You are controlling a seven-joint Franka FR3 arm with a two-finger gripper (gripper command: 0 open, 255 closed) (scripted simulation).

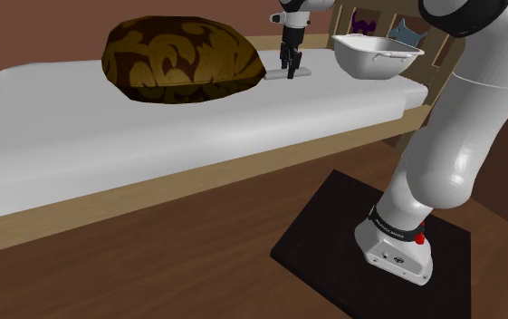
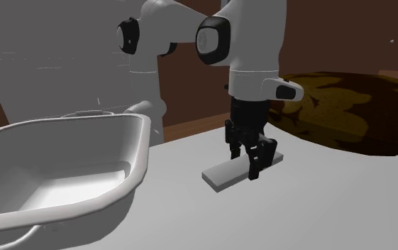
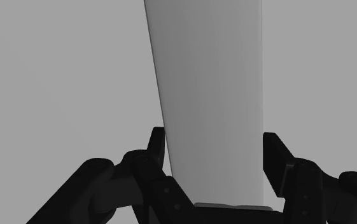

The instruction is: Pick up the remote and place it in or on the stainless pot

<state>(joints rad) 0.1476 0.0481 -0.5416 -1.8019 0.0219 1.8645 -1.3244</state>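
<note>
Wrist view: end effector (image 3: 212, 137) closed on one grey remote (image 3: 209, 76), flat on bed (image 1: 152, 136); one white pot (image 1: 376, 54) out of view.

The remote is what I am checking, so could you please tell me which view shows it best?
The second exterior view: the grey remote lies flat there, nearly whole, under the pincer. The wrist view crops its ends; the shoulder view shows it far off.

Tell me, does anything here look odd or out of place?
The pot stands on a bed, near its corner and close to the remote. Cookware on a mattress is unusual. Nothing looks spilled, tipped or damaged.
</note>
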